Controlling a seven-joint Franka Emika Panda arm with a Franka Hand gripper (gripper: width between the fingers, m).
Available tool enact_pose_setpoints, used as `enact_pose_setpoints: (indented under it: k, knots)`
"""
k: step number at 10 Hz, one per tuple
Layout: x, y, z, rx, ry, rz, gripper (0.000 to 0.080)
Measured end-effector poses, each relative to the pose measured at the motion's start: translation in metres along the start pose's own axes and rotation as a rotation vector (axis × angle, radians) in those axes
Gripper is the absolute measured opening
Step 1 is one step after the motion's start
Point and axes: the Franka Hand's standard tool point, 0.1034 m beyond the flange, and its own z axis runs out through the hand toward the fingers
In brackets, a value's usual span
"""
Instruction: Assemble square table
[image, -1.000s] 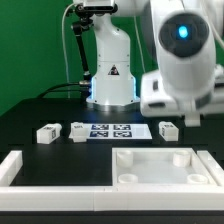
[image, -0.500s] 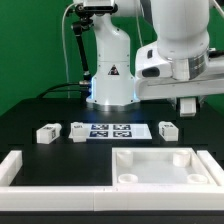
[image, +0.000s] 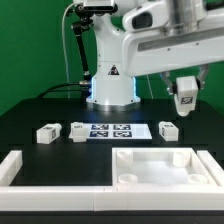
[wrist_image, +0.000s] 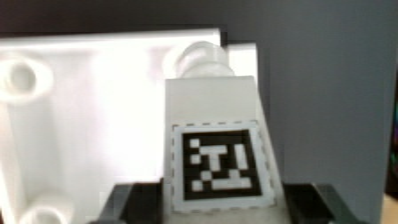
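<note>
Currently pinching one white block leg (image: 186, 102) in the gripper (image: 186, 93), jaws part-closed on its two sides, high above the black table (image: 30, 115) at the exterior view's right. Hanging clear of everything below. From the wrist view, showing a black-and-white tag on the face toward the camera, dark fingers (wrist_image: 134, 200) clamped at either side of the tagged end, far end pointing toward the tabletop (wrist_image: 89, 120) beneath. Lying flat at the front of the exterior view's right, white and square, raised rim up, round corner sockets (wrist_image: 23, 76) visible. Hard to tell from the wrist view alone whether lined up over a socket. Resting loose on the table behind the tabletop: left leg (image: 46, 133) and, just beside it, second leg (image: 78, 130), on the exterior view's left end of the marker board (image: 106, 131); right leg (image: 168, 129) just off the board's other end. All three well apart from the held one. Fencing the front and the exterior view's left: long white bars (image: 55, 192), running along the tabletop's near edge. Behind it all, white robot base (image: 110, 75) against a green backdrop (image: 30, 40).
</note>
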Motion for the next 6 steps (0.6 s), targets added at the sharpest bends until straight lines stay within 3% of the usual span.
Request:
enact_pose_setpoints:
  k: [1,3,4,6]
  knots:
    - [-0.008,0.003,0.005,-0.007,0.024,0.001,0.0291]
    - [0.005,0.004,0.004,-0.015,0.258,-0.010,0.0291]
    - [0.005,0.004,0.017,-0.041,0.312,-0.068,0.0291]
    - [0.037,-0.002,0.012,-0.054,0.497,-0.151,0.0291]
